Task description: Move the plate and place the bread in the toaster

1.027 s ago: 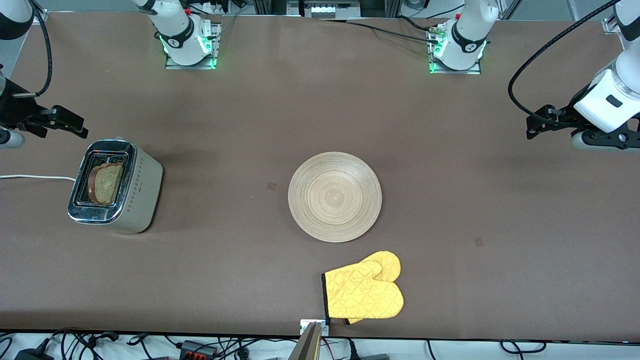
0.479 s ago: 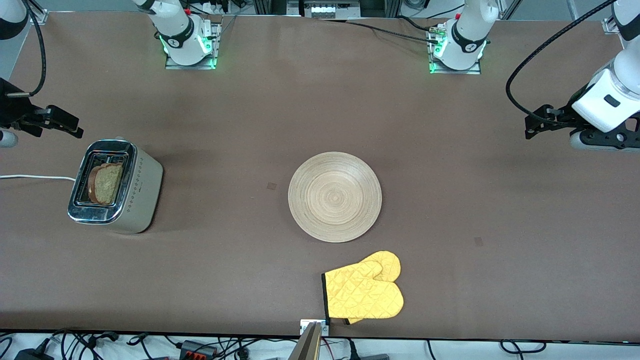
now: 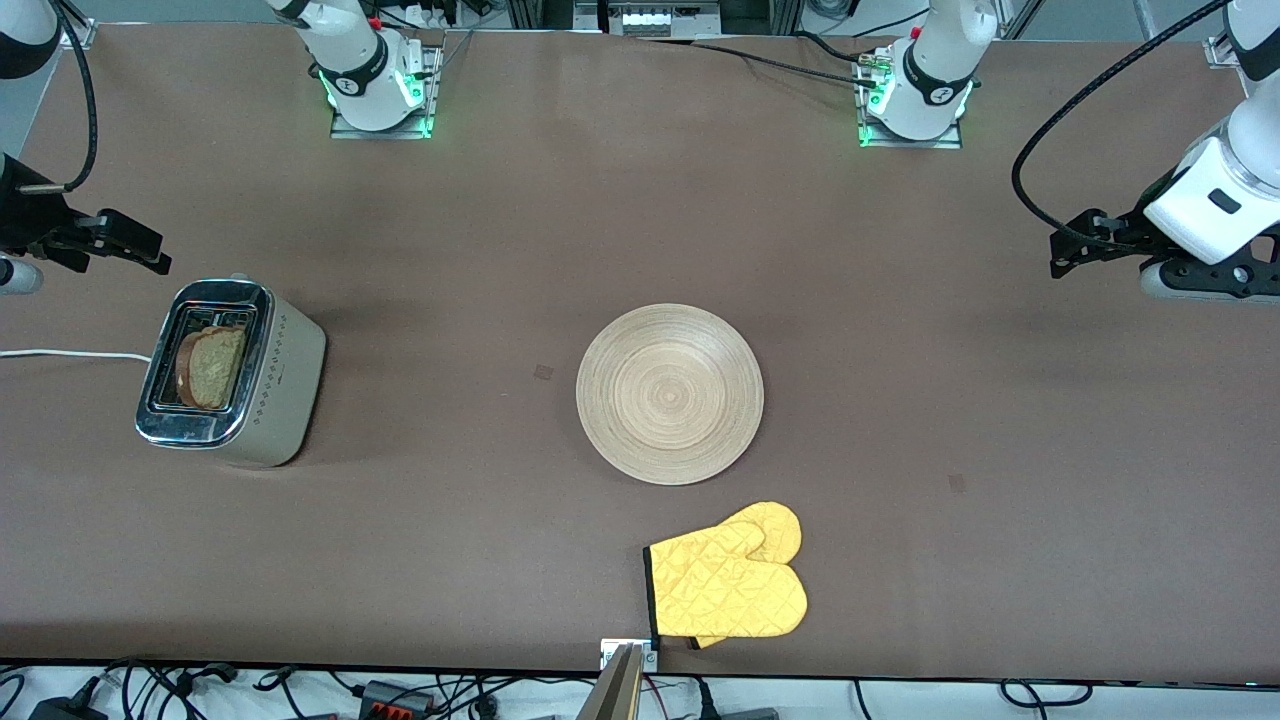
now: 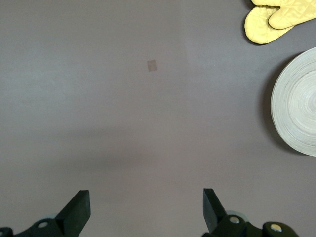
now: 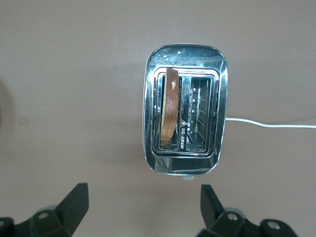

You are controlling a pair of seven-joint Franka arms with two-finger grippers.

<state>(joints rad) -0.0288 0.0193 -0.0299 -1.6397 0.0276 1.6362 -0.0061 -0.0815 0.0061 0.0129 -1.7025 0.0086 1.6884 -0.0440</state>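
Observation:
The round wooden plate (image 3: 669, 394) lies in the middle of the table; its edge shows in the left wrist view (image 4: 296, 106). The toaster (image 3: 228, 373) stands at the right arm's end, with the bread (image 3: 211, 367) standing in one slot. The right wrist view shows the toaster (image 5: 185, 163) from above with the bread (image 5: 169, 108) in it. My right gripper (image 3: 135, 250) is open and empty, raised over the table beside the toaster. My left gripper (image 3: 1075, 250) is open and empty, raised over the left arm's end of the table.
A yellow oven mitt (image 3: 728, 585) lies near the table's front edge, nearer to the front camera than the plate; it also shows in the left wrist view (image 4: 276, 19). The toaster's white cord (image 3: 70, 354) runs off the table's end.
The right gripper shifted slightly beside the toaster. The left arm barely moved. The plate, bread and toaster have not moved.

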